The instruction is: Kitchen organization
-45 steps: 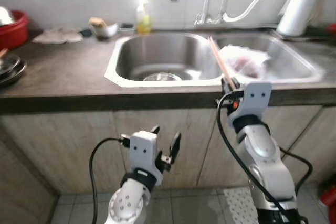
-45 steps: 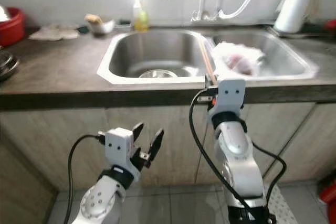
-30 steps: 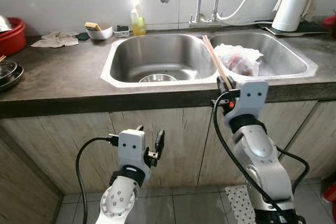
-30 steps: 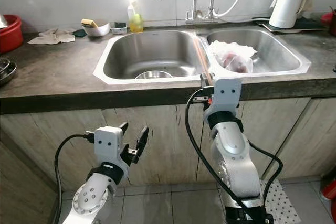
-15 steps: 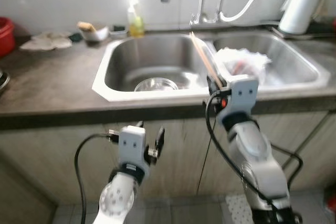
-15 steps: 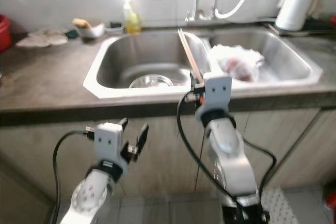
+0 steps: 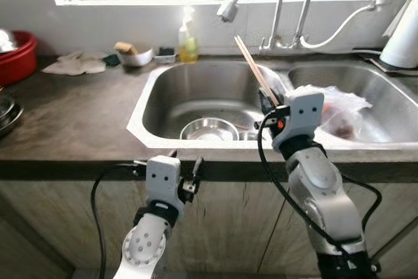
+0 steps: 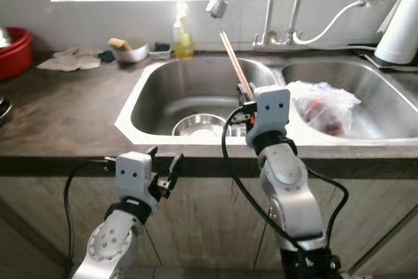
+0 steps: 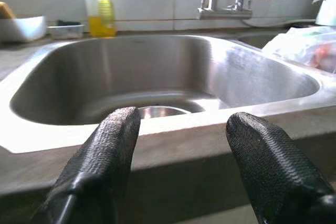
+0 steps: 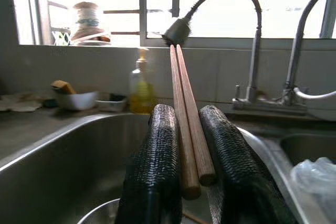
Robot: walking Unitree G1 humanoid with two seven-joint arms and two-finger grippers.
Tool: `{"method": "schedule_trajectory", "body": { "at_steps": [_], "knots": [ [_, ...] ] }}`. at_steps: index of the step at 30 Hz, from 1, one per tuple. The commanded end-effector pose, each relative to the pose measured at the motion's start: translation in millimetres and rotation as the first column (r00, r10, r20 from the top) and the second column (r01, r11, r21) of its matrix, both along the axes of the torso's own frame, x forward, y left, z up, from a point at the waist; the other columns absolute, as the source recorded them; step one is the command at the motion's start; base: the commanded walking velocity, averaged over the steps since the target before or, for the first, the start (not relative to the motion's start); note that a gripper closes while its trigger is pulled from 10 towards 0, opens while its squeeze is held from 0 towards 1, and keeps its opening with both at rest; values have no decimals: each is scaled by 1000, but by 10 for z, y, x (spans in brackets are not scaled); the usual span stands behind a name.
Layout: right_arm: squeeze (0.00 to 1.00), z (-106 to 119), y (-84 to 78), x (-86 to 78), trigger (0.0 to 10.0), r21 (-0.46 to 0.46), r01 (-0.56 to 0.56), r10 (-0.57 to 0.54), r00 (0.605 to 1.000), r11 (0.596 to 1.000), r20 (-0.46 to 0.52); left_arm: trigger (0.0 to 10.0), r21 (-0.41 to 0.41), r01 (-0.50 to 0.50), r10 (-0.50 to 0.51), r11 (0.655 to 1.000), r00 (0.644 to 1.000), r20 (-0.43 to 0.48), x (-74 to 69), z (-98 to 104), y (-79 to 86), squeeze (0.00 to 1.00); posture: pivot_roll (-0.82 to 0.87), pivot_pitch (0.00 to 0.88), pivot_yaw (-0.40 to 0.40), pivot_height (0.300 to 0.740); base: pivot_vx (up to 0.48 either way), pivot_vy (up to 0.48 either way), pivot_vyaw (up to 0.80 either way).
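Right end effector (image 10: 184, 145) grips two chopsticks (image 10: 184, 108) above the double sink (image 7: 140, 112).

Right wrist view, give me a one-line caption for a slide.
Right gripper clamps a pair of wooden chopsticks above the left sink basin.

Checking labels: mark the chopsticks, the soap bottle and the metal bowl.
chopsticks (image 10: 185, 124), right wrist view, mid-shaft above the fingers
soap bottle (image 8: 183, 42), right eye view, yellow body
metal bowl (image 7: 209, 130), left eye view, inside of the bowl
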State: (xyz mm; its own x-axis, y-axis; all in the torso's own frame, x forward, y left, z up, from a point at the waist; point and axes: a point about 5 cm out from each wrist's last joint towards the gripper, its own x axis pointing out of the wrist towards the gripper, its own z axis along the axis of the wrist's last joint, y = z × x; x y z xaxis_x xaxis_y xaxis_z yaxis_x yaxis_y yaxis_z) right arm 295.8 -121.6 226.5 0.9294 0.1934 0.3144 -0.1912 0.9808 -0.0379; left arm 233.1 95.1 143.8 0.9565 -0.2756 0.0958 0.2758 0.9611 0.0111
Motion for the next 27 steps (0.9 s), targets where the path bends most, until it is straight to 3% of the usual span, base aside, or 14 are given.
{"method": "schedule_trajectory", "body": {
  "at_steps": [1,9,12,14,21,23,27],
  "knots": [
    [0,-14,-5,12,10000,-7,0,0,1000,1000,-14,10000,1,2,-2,1000,1000,2,-5,12,-16,0,101,19,-20,740,394,0,800],
    [0,-63,-41,130,10000,-40,3,-8,993,999,-118,10000,-1,-5,5,1000,1000,-6,0,4,-3,0,102,26,-19,740,336,0,0],
    [0,-128,-105,221,10000,-81,11,-28,977,997,-210,10000,-15,-7,6,1000,1000,-14,1,-6,-23,0,102,26,-19,740,0,0,0],
    [0,-175,-165,305,10000,-101,17,-45,959,995,-281,10000,-86,32,-34,996,999,-20,-7,-7,-74,0,99,31,-18,740,0,0,0],
    [0,-186,-215,413,10000,-113,8,-48,932,994,-360,10000,-91,98,-96,991,995,30,-69,20,-142,0,104,37,-20,740,0,0,0],
    [0,-200,-232,466,10000,-142,6,-64,912,990,-406,10000,-140,78,-76,987,997,18,-70,13,-108,0,105,37,-21,740,0,0,0],
    [0,-276,-251,543,10000,-202,-8,-93,868,979,-488,10000,-93,87,-85,992,996,23,-71,6,-91,0,106,47,-17,740,0,0,0]
  ]
}}
